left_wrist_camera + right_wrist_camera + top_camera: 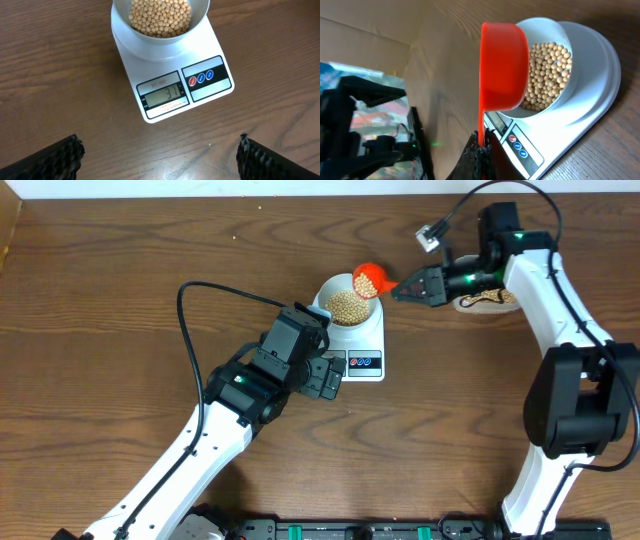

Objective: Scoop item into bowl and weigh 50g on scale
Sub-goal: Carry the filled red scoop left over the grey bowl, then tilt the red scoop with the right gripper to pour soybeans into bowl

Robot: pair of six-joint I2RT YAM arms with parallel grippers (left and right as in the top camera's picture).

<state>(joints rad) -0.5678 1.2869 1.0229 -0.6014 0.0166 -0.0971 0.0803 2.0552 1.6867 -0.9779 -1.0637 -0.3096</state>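
Tan beans (348, 306) fill the small pale bowl (330, 286), which stands on the white scale (366, 338). My right gripper (400, 288) is shut on the thin handle of an orange-red scoop (370, 278). The scoop (502, 65) is held upright with beans in it over the bowl's rim (545, 25), beside the beans (547, 75). In that wrist view my right gripper (481, 142) pinches the handle. My left gripper (160, 155) is open and empty over bare wood just in front of the scale (215, 92), whose display is lit. It shows in the overhead view as the left gripper (328, 375).
A shallow container with tan contents (487, 301) sits at the back right, partly under the right arm. A black cable (190, 330) loops over the wood left of the scale. The table's far edge runs along the top.
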